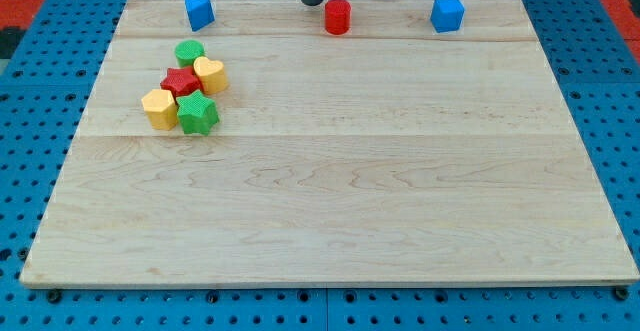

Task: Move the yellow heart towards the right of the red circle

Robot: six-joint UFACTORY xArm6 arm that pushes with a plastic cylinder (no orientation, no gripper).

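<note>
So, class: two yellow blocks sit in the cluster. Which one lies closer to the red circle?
The yellow heart, at the cluster's right edge beside the red star; the other yellow block sits lower left.

Bright, even light; sharp focus; soft, short shadows.

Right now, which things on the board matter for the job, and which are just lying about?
For the job: yellow heart, red circle, my tip just left of that circle.
Lying about: green circle, red star, yellow hexagon, green star, blue cube, blue triangle.
</note>
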